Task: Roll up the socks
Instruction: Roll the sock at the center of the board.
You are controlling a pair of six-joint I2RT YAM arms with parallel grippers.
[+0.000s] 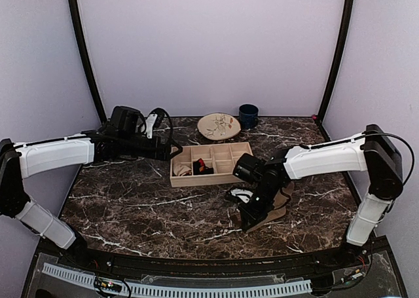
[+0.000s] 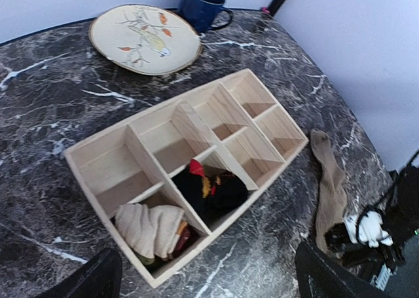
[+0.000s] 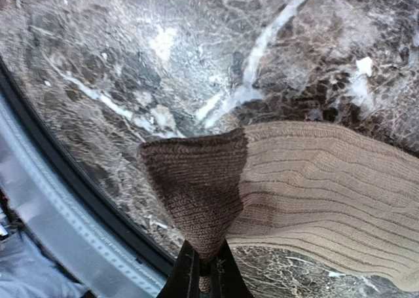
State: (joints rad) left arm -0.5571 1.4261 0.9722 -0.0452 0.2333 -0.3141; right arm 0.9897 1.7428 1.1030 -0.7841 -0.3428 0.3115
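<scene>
Right gripper pinches the toe of the tan sock, our last unrolled one, left gripper open; striped sock and black sock lie rolled in the tray.

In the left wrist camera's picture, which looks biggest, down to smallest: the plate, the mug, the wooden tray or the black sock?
1. tray
2. plate
3. black sock
4. mug: it sits farther off and the picture's top edge cuts it.
</scene>
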